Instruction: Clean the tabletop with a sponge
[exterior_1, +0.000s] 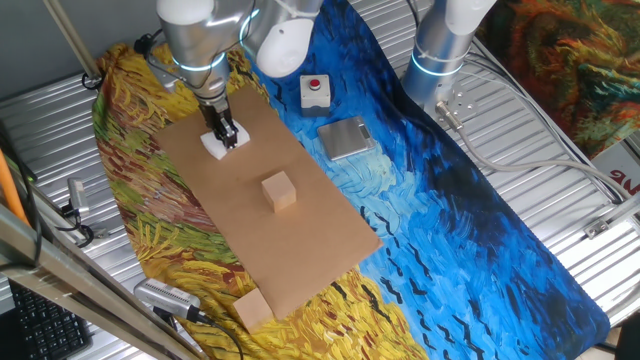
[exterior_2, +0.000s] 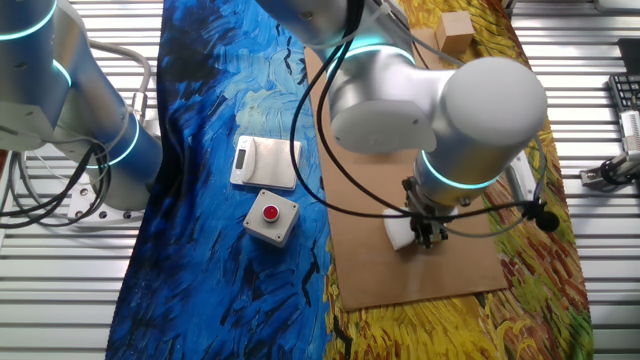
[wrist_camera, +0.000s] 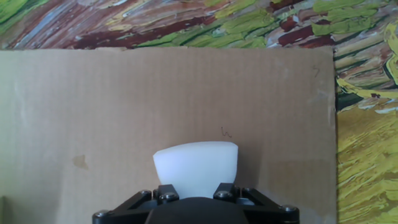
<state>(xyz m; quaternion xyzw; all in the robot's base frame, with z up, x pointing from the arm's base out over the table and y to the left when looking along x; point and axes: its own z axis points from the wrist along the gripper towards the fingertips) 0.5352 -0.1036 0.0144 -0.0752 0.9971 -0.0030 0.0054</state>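
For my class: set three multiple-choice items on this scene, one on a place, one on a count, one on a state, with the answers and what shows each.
1. Where is the sponge?
A. on the blue cloth
B. on the tabletop, near one end
C. on the metal table

2. How many tan cubes are in view?
A. one
B. two
C. four

3. What is the gripper doing?
A. hanging open, away from everything
B. shut on the tan cube
C. shut on the sponge

Answers: 1 B, white foam lies on brown board; 2 B, one cube on the board, another cube at its far end; 3 C, fingers clamp the foam.
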